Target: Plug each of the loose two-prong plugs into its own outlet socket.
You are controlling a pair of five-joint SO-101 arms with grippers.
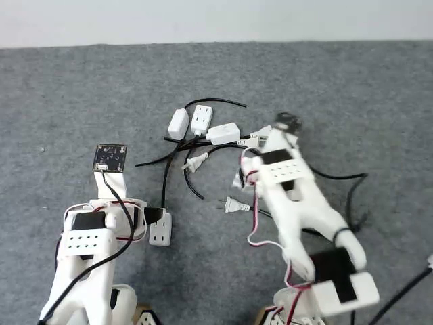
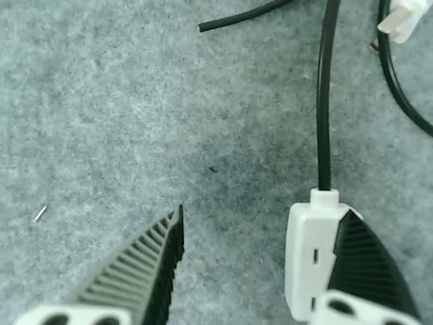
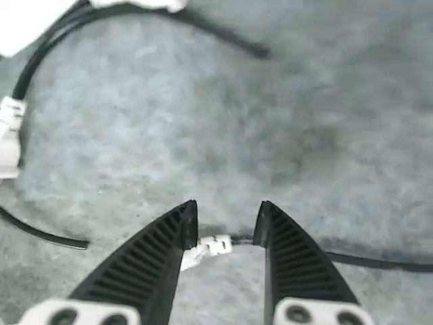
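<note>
Plug [image 3: 210, 245] between R gripper [image 3: 228, 206] fingers, apart; long axis prob. finger-to-finger. L gripper [image 2: 264, 211] apart, one finger touching outlet socket [image 2: 308, 261].

Cord tangle [image 1: 186, 143] between arms; open carpet [image 1: 61, 95] beyond.

the grey carpeted desk [image 1: 365, 95] holds a cluster of sockets [image 1: 201, 120], a lone socket [image 1: 160, 232], two loose plugs [image 1: 232, 204] and black cords [image 1: 166, 179].

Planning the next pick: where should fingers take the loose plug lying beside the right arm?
Probably the plug by its white body, from above, fingers closing across its sides. It lies flat, prongs pointing toward the left arm, cord running off toward the right arm, so both ends stay clear.
</note>
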